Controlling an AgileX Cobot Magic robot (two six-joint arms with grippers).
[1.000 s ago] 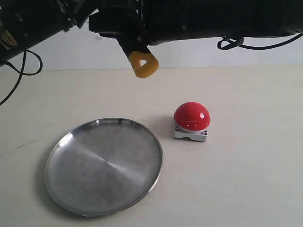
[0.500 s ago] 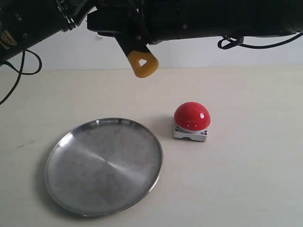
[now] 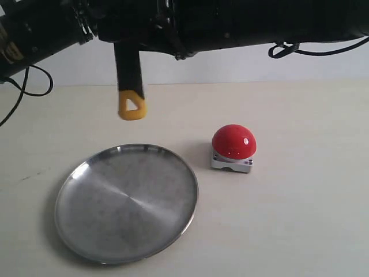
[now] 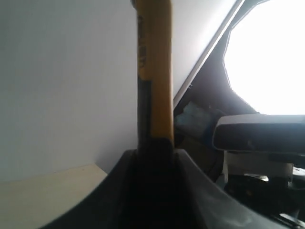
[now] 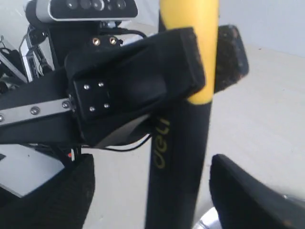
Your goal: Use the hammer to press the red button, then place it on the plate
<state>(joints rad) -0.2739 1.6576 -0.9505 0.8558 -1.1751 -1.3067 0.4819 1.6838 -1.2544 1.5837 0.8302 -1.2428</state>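
Flat on the table (image 3: 300, 225): plate (image 3: 127, 202). Hanging handle-down above the table behind it: hammer (image 3: 131, 104), clamped in the left gripper (image 4: 153, 157), with right gripper (image 5: 152, 176) spread wide around the handle. Sitting right of the plate, apart: red button (image 3: 233, 141).

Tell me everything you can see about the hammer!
The hammer hangs almost upright in the air, handle end down, above the table just beyond the plate. It touches neither the plate nor the red button. Its handle is black and yellow with pale "deli" lettering, and ends in a yellow loop with a triangular hole. The left gripper is clamped on the handle. The right gripper has its fingers open on either side, apart from it. The head is hidden.
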